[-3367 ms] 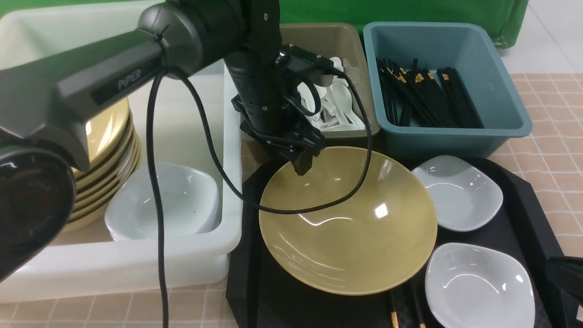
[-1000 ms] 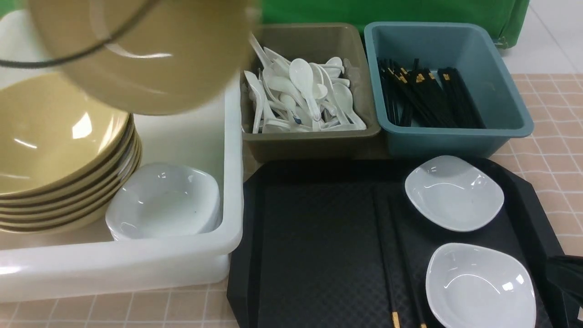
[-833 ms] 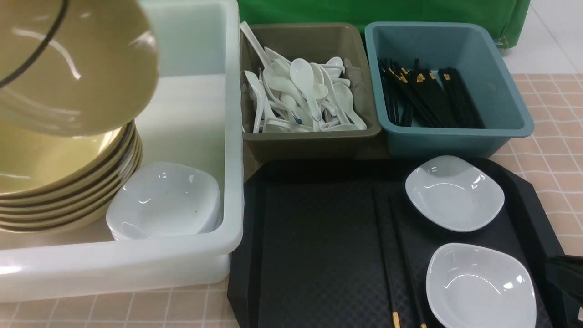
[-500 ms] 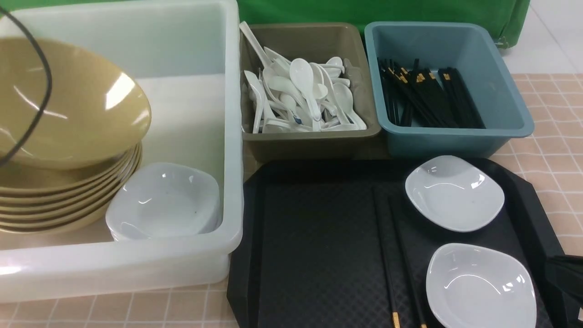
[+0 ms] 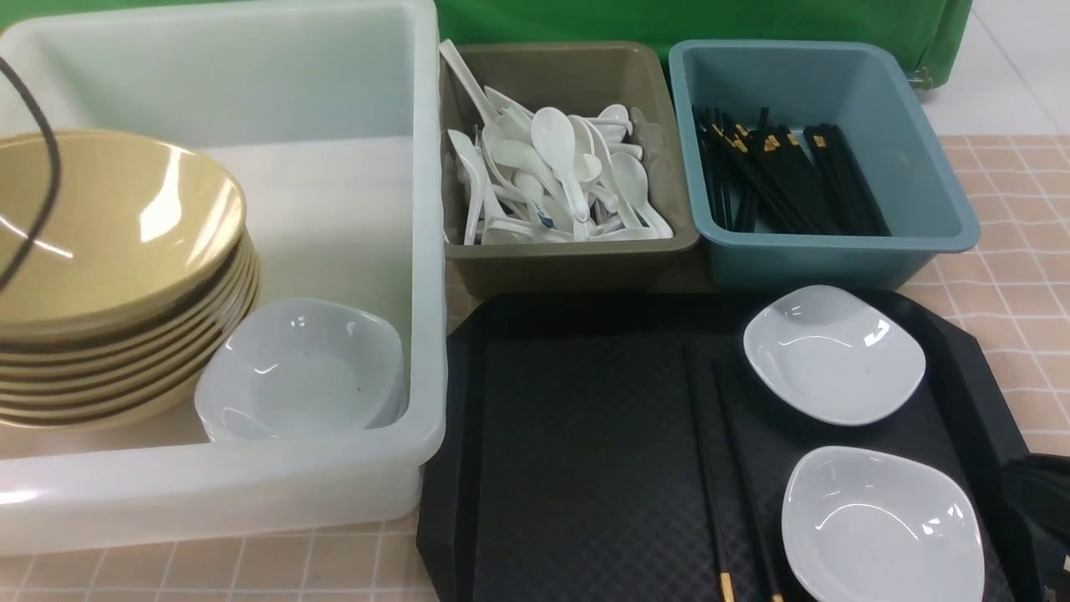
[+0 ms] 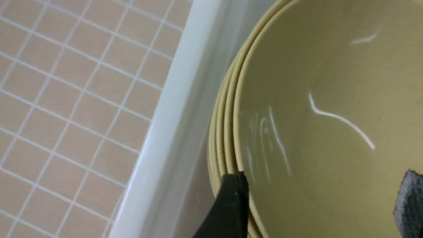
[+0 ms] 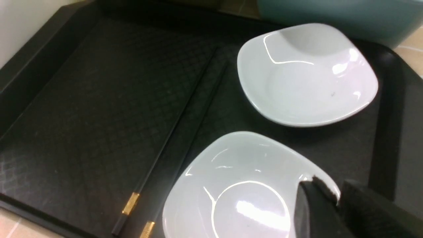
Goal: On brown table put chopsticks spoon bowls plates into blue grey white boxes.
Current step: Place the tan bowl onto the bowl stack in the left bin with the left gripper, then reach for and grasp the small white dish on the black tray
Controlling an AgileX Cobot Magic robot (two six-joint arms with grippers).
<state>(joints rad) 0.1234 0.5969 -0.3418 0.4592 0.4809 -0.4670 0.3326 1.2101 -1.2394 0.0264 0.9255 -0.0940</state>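
The left gripper [image 6: 320, 195] stands wide open across the rim of the top bowl [image 6: 330, 82], one finger outside, the other inside. That bowl sits on the bowls [image 5: 125, 376] stacked in the white box [image 5: 334, 75], beside a few plates [image 5: 301, 368]. The right gripper [image 7: 337, 198] holds its fingers narrow, above and to the right of the near plate [image 7: 244, 191], clear of its rim. Near plate and far plate [image 7: 307, 76] lie on the tray [image 5: 577, 435], a pair of chopsticks [image 7: 131, 202] just beside them. Spoons [image 5: 552, 176] fill the grey box [image 5: 577, 263]; chopsticks [image 5: 777, 180] lie in the blue box [image 5: 836, 263]. All stand on the table [image 5: 1020, 251].
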